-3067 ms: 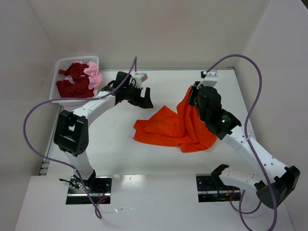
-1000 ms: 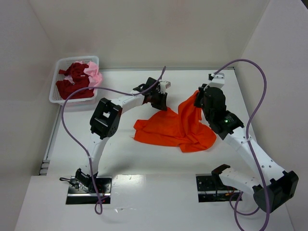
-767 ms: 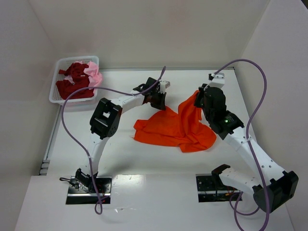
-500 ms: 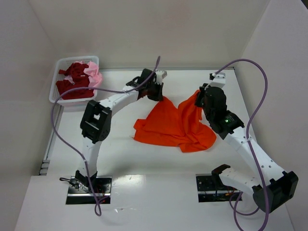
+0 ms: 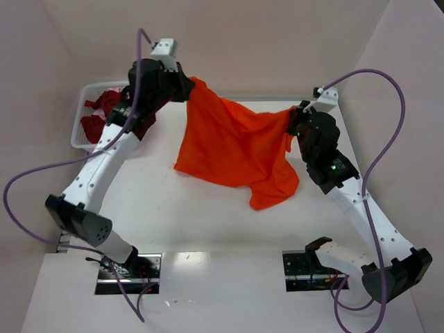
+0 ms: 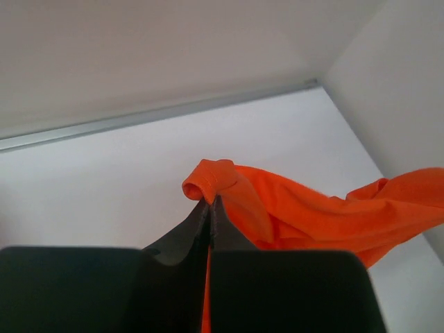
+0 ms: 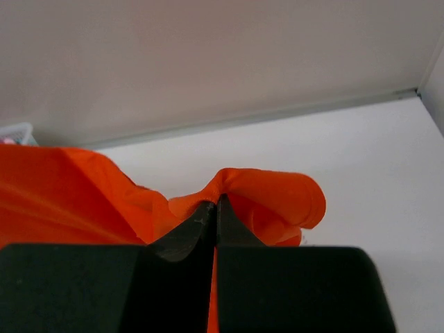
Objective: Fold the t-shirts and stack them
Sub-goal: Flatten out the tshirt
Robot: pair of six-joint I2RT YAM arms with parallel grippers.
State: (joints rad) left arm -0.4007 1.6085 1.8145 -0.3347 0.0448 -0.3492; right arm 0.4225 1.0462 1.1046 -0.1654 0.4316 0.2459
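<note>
**Item:** orange t-shirt. One garment, unfolded and held up above the far half of the table. It hangs as a sheet, with the loose lower part drooping toward the near edge on the right-hand side.

**Holders:**
- Left pincer: pressed together on a bunched corner of the cloth, toward the far left corner.
- Right pincer: pressed together on another gathered fold, toward the far right corner.

**Key relation:** the gripped edge runs between the two pincers, roughly along the far edge. It is slack and sags between them, and the body of the shirt falls away from both toward the near edge. Neither arm is nearer, as each holds one end.

**Judgement:** spreading the shirt flat probably calls for both pincers to move apart first and pull the cloth taut.

**Other stock:** dark red t-shirts crumpled in the basket at the far left corner, not yet folded.
</note>
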